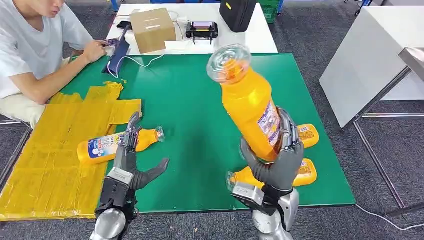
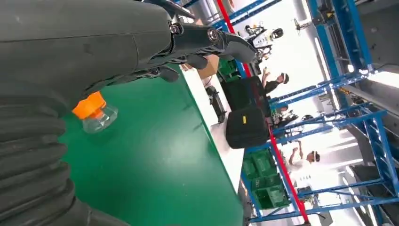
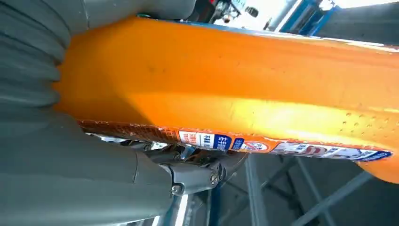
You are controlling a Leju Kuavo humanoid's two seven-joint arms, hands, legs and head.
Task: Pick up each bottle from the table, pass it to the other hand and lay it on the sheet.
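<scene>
Right hand (image 1: pixel 274 162) holding an orange bottle (image 1: pixel 250 102) up over the green table (image 1: pixel 190 100), left hand (image 1: pixel 131 159) spread wide, empty, beside a bottle on the yellow sheet (image 1: pixel 45 165), two bottles (image 1: pixel 306 172) near right, cardboard box (image 1: pixel 152 29) far

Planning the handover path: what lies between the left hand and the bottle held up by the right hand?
In the head view, only bare green table lies between the left hand and the raised bottle in the right hand.
</scene>
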